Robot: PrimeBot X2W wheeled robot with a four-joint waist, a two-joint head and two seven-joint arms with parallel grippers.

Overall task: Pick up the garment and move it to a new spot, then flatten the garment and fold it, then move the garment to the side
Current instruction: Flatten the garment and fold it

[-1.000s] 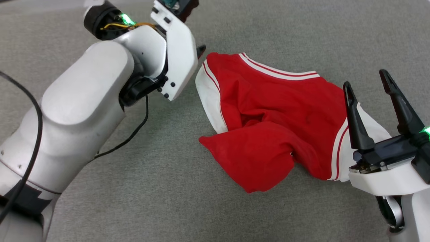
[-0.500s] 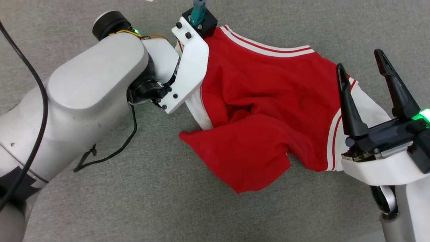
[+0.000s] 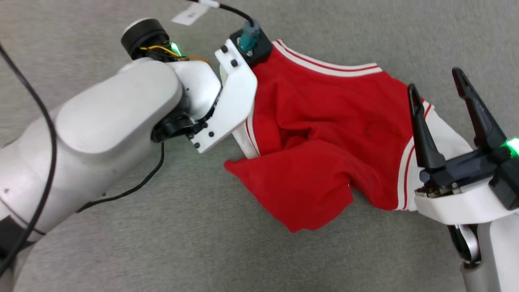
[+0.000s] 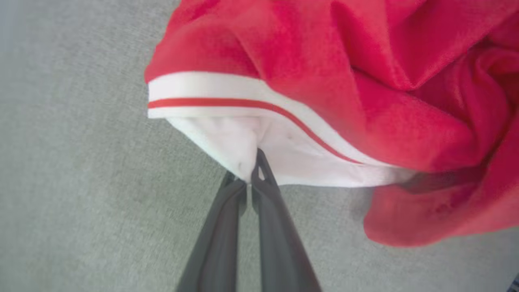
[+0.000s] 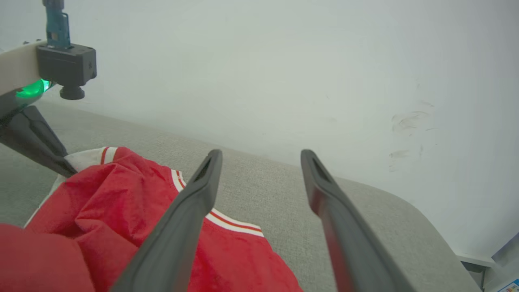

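The red jersey T-shirt (image 3: 324, 134) is lying crumpled on the grey fabric-covered worktop (image 3: 182, 251). It is sitting a little in from the far edge, where a white wall (image 5: 284, 61) is rising, and well apart from the worktop's rounded corner (image 5: 409, 211). A band of red-and-white striped trim (image 3: 328, 67) is running along the shirt's far side. A loose red flap (image 3: 296, 194) is folding over toward the near edge.

The left gripper (image 4: 252, 172) is reaching down at the shirt's left end. Its fingers are pressed together and pinching a fold of the white sleeve (image 4: 227, 138) just below the sleeve's red stripe, with the cloth bunching to a point at their tips. In the head view the pale left forearm (image 3: 117, 109) and its wrist camera (image 3: 249, 40) are covering that pinch.

The right gripper (image 3: 434, 81) is hovering at the shirt's right end. Its fingers are spread wide apart and pointing toward the far edge, over the other white sleeve (image 3: 446, 140).

A black cable (image 3: 134, 186) is trailing across the worktop beneath the left arm.
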